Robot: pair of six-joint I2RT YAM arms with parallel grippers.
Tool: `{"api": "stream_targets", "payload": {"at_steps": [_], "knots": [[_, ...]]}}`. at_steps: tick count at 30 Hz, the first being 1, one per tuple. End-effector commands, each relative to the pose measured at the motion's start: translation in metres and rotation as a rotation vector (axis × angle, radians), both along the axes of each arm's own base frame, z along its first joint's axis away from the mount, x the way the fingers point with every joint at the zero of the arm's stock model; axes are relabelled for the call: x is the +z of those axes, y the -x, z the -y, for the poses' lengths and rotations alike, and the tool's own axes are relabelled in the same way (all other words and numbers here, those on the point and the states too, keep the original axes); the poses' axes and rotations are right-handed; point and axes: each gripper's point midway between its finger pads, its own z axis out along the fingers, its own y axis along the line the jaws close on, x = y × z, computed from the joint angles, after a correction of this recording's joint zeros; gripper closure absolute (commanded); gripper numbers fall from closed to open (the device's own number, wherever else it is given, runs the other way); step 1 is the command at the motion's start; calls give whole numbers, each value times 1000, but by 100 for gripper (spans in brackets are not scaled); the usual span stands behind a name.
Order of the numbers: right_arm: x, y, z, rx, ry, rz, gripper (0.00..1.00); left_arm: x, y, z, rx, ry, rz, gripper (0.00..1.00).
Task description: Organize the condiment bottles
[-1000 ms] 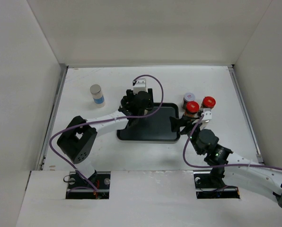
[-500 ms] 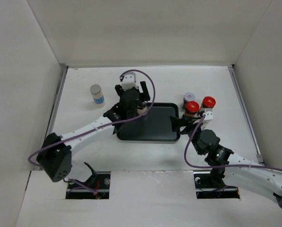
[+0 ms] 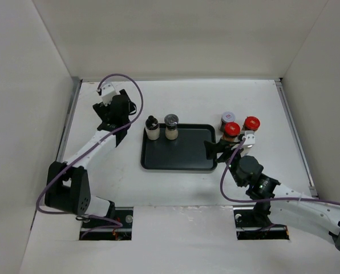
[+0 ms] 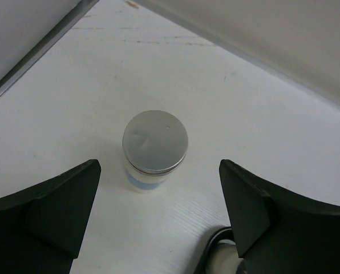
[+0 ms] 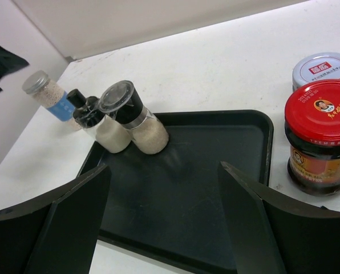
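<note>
Left pincer (image 4: 158, 170) spread over silver-capped jar (image 4: 156, 142) | tray (image 3: 184, 155) holds two shakers (image 3: 171, 128)

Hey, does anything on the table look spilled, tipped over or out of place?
Nothing spilled or toppled. Only two shakers stand in the black tray; the silver-lidded jar sits alone far left, three jars cluster beside the tray's right edge.

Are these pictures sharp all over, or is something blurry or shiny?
Top view: even light, faint shadows. Left wrist view: the silver-lidded jar is sharp, its lid dully shiny. Right wrist view: the red-lidded jar looks glossy.
</note>
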Motion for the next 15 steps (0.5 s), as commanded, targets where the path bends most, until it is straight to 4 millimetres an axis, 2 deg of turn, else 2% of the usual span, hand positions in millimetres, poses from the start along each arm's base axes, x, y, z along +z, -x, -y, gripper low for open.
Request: {"api": "stream_targets", "payload": {"at_steps": [1,10,14,15], "knots": [[10,0,-1,0,-43,26,18,0,-21,-1,-14,24,-16,14],[12,2,-3,9,-42,30,18,-25,-52,-25,30,1,-98,18],[11,2,-3,11,-46,31,17,-36,-58,-28,33,3,-114,29],[11,3,-3,12,-49,30,17,-37,-58,-28,33,3,-113,36]]}}
